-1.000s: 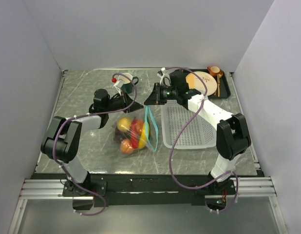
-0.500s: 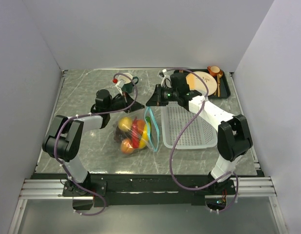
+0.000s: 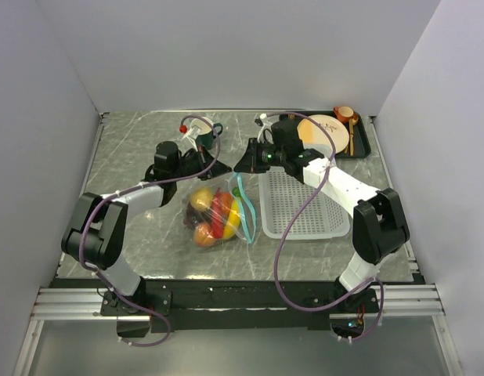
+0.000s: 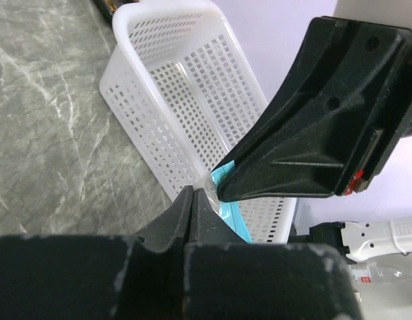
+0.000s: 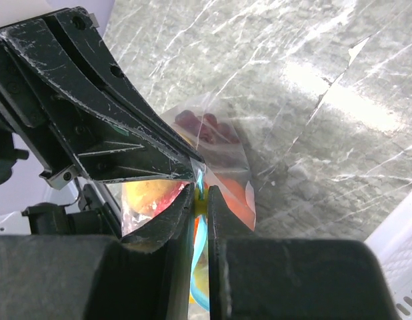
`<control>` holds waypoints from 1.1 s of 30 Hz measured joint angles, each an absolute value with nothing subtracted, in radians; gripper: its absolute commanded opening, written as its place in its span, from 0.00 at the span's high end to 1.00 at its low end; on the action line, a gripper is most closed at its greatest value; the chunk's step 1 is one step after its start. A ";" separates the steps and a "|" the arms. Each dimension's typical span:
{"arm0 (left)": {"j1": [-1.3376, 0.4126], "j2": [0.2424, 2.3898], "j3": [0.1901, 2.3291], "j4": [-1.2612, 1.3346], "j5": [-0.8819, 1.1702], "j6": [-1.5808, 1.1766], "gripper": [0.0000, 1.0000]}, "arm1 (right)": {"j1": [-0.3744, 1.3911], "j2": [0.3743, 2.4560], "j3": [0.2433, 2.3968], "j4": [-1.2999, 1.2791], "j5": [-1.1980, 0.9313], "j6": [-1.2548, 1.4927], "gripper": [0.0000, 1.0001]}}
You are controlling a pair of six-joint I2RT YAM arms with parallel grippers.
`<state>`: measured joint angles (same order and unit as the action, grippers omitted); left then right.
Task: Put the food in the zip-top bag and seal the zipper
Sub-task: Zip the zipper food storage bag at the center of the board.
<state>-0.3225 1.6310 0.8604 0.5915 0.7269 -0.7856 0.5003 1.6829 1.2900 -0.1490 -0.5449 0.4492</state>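
The clear zip-top bag [image 3: 196, 229] lies mid-table with the food inside: a peach [image 5: 147, 194], dark grapes [image 5: 201, 123], an orange [image 5: 234, 191] and red and yellow pieces [image 3: 220, 215]. Its teal zipper [image 3: 244, 211] runs along the right edge and rises to both grippers. My left gripper [image 3: 224, 168] is shut on the bag's clear corner [image 4: 205, 181], just beside the strip. Facing it, my right gripper [image 3: 238, 166] is shut on the zipper's yellow slider [image 5: 201, 199], the teal strip [image 5: 201, 243] hanging between its jaws. The two fingertips nearly touch.
A white mesh basket [image 3: 303, 205] lies right of the bag, under the right arm. A dark tray [image 3: 364, 147] with a cream plate [image 3: 323, 129] and an orange cup [image 3: 345, 114] sits at the back right. A dark cup [image 3: 204, 135] stands behind the left gripper.
My left gripper has closed on the bag's corner. The right gripper has stayed almost in place with the zipper's top end, and the strip now bows between the grippers and the table.
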 measured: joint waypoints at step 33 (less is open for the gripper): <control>-0.348 1.614 0.868 0.612 0.676 -0.745 0.99 | 0.403 1.691 1.309 -0.067 -0.643 0.573 0.59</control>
